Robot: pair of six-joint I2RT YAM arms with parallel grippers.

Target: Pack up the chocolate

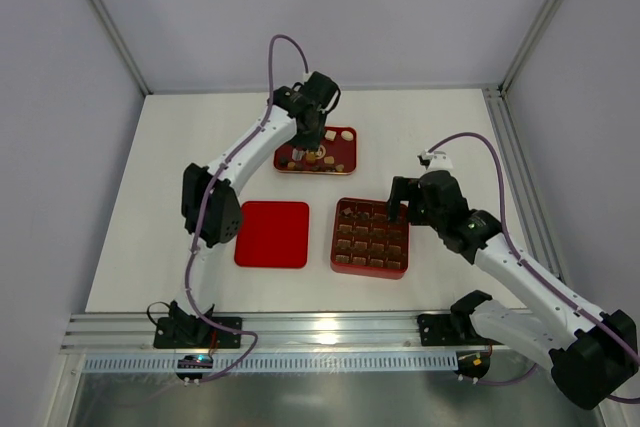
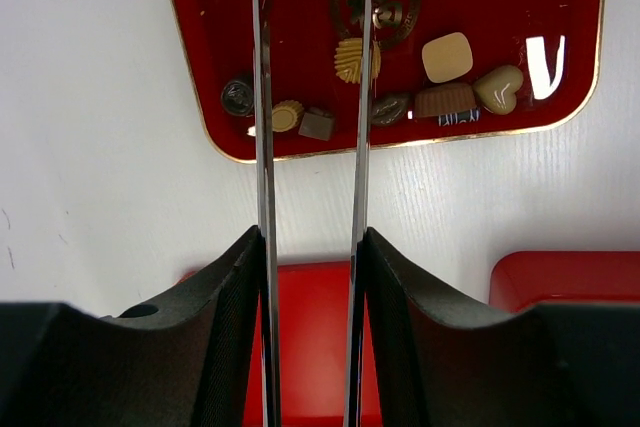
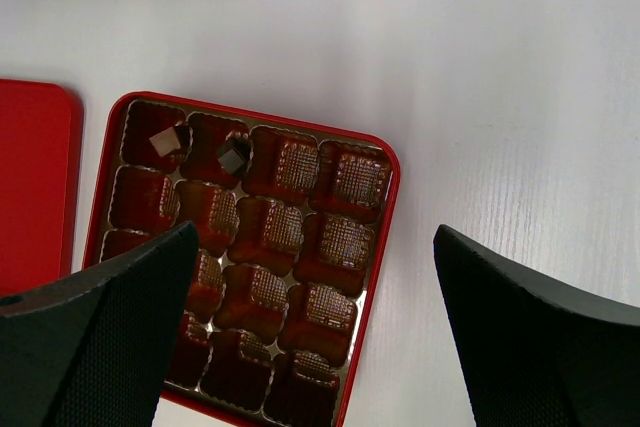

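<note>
About a dozen chocolates (image 2: 447,57) in the tray (image 1: 350,147), upper middle, two in the 16-cell box (image 1: 370,270) below; left pincer (image 2: 310,7) and right pincer (image 3: 320,347) both apart.

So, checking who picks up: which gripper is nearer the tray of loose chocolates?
Left. The left gripper is right above the tray; the right gripper is over the gridded box, well away.
</note>
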